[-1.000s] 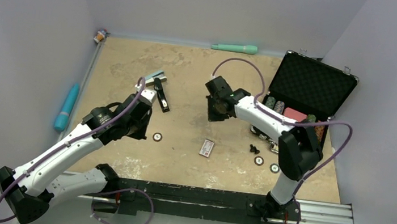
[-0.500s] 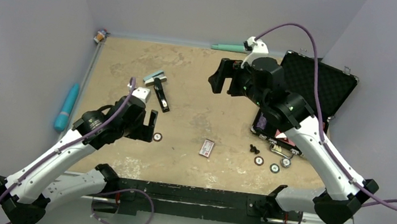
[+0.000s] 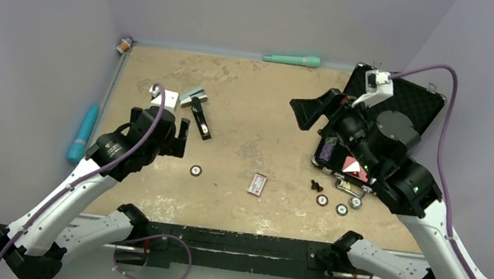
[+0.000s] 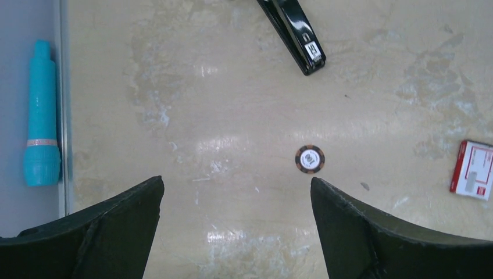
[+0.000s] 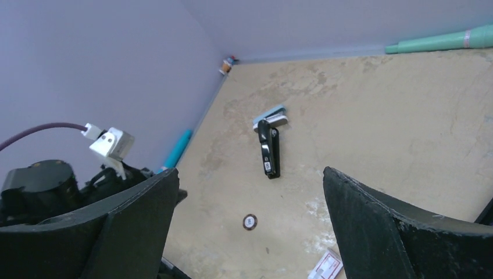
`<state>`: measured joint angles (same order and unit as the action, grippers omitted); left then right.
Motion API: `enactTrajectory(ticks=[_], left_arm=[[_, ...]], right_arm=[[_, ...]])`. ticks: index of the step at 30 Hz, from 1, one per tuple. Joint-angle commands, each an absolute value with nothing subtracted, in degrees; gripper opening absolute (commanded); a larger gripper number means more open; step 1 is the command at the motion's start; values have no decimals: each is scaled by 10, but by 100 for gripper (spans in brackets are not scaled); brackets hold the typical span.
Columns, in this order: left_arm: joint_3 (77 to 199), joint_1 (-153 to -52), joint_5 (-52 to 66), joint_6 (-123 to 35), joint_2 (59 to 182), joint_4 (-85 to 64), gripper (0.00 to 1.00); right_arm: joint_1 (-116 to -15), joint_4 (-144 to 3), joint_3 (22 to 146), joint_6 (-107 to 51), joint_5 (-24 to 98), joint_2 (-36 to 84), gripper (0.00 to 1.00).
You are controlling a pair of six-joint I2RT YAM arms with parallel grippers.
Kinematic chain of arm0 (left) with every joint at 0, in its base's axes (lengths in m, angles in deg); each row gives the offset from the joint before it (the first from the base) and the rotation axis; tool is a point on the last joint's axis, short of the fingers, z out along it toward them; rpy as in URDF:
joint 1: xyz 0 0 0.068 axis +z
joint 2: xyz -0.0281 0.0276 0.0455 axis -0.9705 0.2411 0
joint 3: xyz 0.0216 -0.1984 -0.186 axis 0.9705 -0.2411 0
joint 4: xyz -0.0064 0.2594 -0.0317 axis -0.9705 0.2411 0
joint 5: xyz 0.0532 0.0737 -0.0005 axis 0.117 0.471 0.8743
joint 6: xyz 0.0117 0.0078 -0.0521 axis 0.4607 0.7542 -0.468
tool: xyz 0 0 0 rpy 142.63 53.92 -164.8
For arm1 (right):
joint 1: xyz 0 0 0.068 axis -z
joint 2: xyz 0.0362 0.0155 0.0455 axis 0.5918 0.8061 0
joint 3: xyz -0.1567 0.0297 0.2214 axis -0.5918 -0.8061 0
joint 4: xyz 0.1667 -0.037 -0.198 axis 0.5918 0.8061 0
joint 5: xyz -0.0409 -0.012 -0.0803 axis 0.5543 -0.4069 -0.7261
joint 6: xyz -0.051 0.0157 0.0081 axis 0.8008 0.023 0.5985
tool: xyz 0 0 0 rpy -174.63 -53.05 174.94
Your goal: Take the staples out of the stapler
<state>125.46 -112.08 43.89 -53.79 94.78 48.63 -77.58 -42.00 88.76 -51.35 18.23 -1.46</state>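
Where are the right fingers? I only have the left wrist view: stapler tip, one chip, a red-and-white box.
Observer: The right fingers hang raised just left of the open black case, spread wide, nothing between them.
Operator: What's past the top of my frame?
Observer: A pale blue-grey piece sits at the far end of the stapler; whether it's staples, I can't tell.
Operator: More chips anywhere?
Observer: Three chips lie on the table in front of the case.

We see soft, even light with only faint shadows. In the left wrist view, white glare lies on the table [image 4: 378, 116] left of the stapler [image 4: 293, 32]. Everything looks sharp.
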Motion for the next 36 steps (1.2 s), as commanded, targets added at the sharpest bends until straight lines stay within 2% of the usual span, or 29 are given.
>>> enactTrajectory(ticks=[1, 9, 14, 17, 26, 30, 33, 36], left_arm=[[1223, -1053, 450, -469, 945, 343, 100], [1003, -931, 372, -397, 905, 45, 100], [937, -883, 339, -409, 965, -88, 100], [918, -866, 356, -387, 1013, -175, 100], [907, -809, 281, -370, 1133, -357, 99], [928, -804, 258, -352, 1161, -365, 95], [899, -797, 288, -355, 1162, -433, 100], [868, -793, 248, -338, 1183, -518, 100]], right_arm=[[-777, -479, 845, -553, 155, -67, 99], [-777, -489, 772, -587, 136, -145, 99], [-777, -519, 726, -588, 138, -198, 99], [-777, -519, 717, -593, 144, -214, 99], [-777, -502, 699, -621, 182, -236, 99], [-777, -490, 702, -634, 183, -237, 99], [-777, -485, 703, -641, 182, -240, 99], [-777, -484, 698, -650, 181, -244, 99]])
